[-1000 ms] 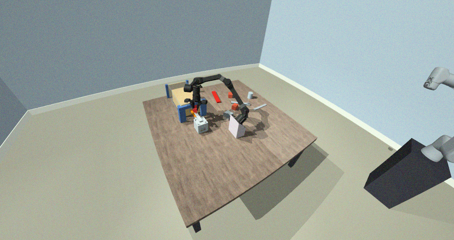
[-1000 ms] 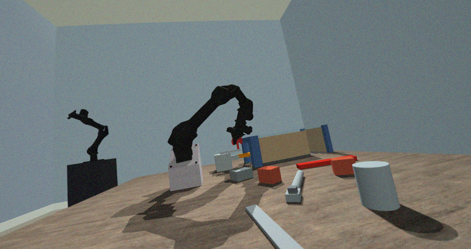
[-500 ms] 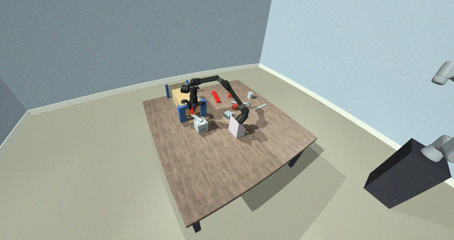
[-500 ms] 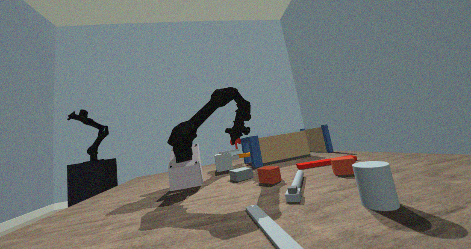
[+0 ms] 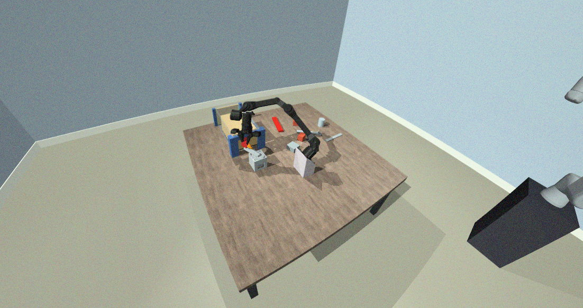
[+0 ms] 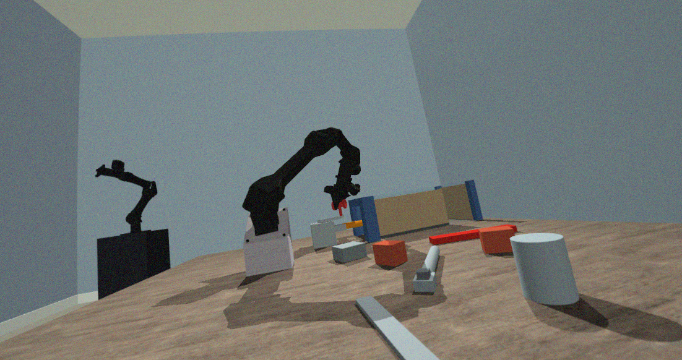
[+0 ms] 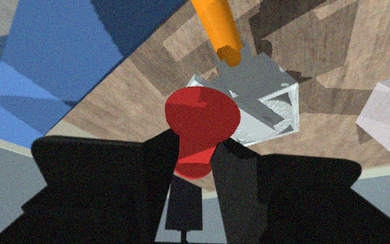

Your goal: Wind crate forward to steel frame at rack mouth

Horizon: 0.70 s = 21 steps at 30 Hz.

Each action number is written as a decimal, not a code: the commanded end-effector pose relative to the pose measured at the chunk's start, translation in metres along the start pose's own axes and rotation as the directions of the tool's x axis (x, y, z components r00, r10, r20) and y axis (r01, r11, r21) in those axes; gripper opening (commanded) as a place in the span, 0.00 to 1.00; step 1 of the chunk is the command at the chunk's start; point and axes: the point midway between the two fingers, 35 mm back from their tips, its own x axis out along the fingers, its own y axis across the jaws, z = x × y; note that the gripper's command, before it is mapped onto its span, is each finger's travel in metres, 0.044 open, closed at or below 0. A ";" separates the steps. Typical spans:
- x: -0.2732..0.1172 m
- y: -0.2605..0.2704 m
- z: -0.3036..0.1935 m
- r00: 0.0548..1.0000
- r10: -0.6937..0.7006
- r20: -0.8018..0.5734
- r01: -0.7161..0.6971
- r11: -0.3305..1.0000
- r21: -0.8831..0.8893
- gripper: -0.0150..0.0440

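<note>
My gripper (image 5: 245, 139) (image 6: 338, 201) (image 7: 195, 130) is shut on the red knob (image 5: 244, 144) (image 6: 340, 205) (image 7: 203, 114) of the winch handle. The handle's grey arm (image 5: 253, 152) reaches from the knob over the top of the light grey winch (image 5: 257, 163) (image 6: 323, 235) (image 7: 252, 127). The square key and the hole are hidden. The tan crate (image 5: 236, 123) (image 6: 412, 211) sits in the low cubby, behind the blue posts (image 5: 233, 146) (image 6: 370, 218) at the mouth. It looks flat. The gap from its front to the steel frame cannot be told.
An orange rod (image 6: 353, 224) (image 7: 218, 29) lies between winch and rack. A grey block (image 5: 293, 146) (image 6: 349, 252), red blocks (image 5: 301, 136) (image 6: 390, 253) (image 6: 496, 240), a red bar (image 5: 277, 124), a second handle-like tool (image 6: 431, 265), a flat bar (image 5: 334, 137) and a cup (image 5: 321, 122) (image 6: 544, 268) stand or lie on the bench.
</note>
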 end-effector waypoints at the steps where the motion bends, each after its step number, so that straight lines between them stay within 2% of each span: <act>1: 0.009 0.008 -0.022 1.000 0.008 -0.026 -0.008 1.000 -0.022 0.25; 21: 0.022 0.008 -0.052 1.000 0.008 -0.027 -0.009 1.000 -0.023 0.25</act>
